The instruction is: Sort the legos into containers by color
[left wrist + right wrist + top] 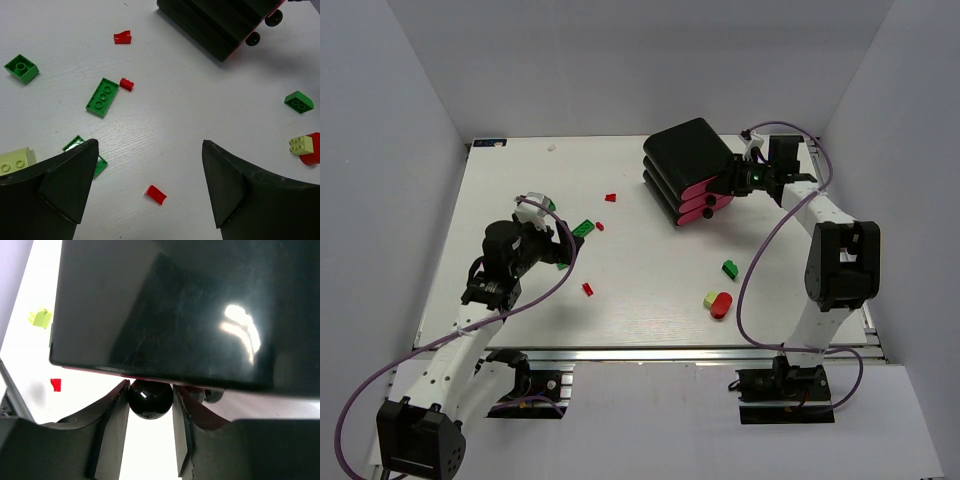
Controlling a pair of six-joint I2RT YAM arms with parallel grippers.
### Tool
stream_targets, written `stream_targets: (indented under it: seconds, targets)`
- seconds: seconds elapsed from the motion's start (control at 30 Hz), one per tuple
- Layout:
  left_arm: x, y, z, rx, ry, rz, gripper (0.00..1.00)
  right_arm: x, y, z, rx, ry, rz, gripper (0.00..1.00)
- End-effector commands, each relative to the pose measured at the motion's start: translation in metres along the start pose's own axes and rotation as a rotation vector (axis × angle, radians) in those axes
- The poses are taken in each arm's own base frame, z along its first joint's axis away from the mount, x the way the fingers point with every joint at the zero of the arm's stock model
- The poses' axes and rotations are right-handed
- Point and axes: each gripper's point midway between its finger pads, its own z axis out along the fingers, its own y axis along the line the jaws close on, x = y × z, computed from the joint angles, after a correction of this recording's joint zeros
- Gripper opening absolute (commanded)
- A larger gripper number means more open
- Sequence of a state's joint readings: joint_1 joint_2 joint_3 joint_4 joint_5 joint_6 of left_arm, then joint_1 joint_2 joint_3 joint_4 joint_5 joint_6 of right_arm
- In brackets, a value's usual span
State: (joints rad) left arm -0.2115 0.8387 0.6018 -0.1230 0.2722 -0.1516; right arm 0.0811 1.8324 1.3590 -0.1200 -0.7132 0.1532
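Note:
The glossy black cabinet point(685, 158) with three pink drawers point(705, 200) stands at the back right. My right gripper point(738, 180) is shut on a dark round knob point(150, 399) under the cabinet's edge point(165, 305); both fingers touch the knob. My left gripper point(150, 165) is open and empty above a small red brick point(155, 194), which also shows in the top view point(587, 289). Loose legos lie around it: a dark green plate point(102, 97), red bits point(126, 84), a green brick point(21, 68), a yellow-green brick point(17, 160).
A green curved brick point(730, 268), a yellow-green brick point(710, 300) and a red one point(722, 305) lie in front of the cabinet. A red piece point(611, 197) lies mid-table. A green piece point(75, 144) is partly hidden under my left finger. White walls enclose the table.

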Motion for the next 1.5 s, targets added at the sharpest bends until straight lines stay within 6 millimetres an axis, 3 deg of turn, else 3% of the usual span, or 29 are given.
stream_targets:
  seconds: [0.0,0.3,0.43,0.53,0.57,0.67,0.77,1.1,1.23,1.27,1.37,1.4,1.47]
  targets:
    - [-0.018,-0.001,-0.004,-0.003,-0.042,0.021,0.94,-0.014,0.014,-0.014,0.000,-0.070,-0.112,0.13]
    - [-0.021,0.001,-0.008,-0.022,-0.055,0.020,0.94,0.016,0.019,-0.048,0.057,-0.068,-0.162,0.16]
    - [-0.019,0.006,-0.007,-0.049,-0.045,0.011,0.94,0.030,0.020,-0.059,0.070,-0.061,-0.148,0.22]
    - [-0.016,0.009,-0.006,-0.065,-0.031,0.007,0.94,0.031,0.017,-0.059,0.074,-0.058,-0.144,0.35]
    - [-0.016,0.010,-0.006,-0.073,-0.029,0.006,0.94,0.030,0.017,-0.059,0.072,-0.058,-0.141,0.53]
    - [-0.012,0.017,-0.004,-0.112,-0.012,-0.002,0.97,0.030,0.019,-0.059,0.055,-0.041,-0.138,0.81]
    - [-0.009,0.022,-0.003,-0.138,0.008,-0.010,0.98,0.034,0.022,-0.064,0.048,-0.028,-0.165,0.86]
    - [0.003,0.033,0.002,-0.194,0.067,-0.034,0.95,0.069,0.026,-0.099,0.150,-0.030,-0.330,0.82]
    - [0.007,0.035,0.005,-0.202,0.095,-0.043,0.81,0.099,0.019,-0.108,0.205,0.016,-0.410,0.69]
    - [0.008,0.035,0.006,-0.199,0.103,-0.044,0.74,0.105,0.017,-0.109,0.209,0.029,-0.423,0.61]
    - [0.010,0.034,0.008,-0.191,0.114,-0.049,0.63,0.129,0.006,-0.109,0.231,0.117,-0.470,0.55]
    - [0.010,0.033,0.008,-0.187,0.118,-0.048,0.56,0.136,0.004,-0.108,0.233,0.143,-0.477,0.56]
    - [0.011,0.033,0.008,-0.181,0.121,-0.049,0.54,0.150,-0.004,-0.106,0.245,0.199,-0.492,0.66]
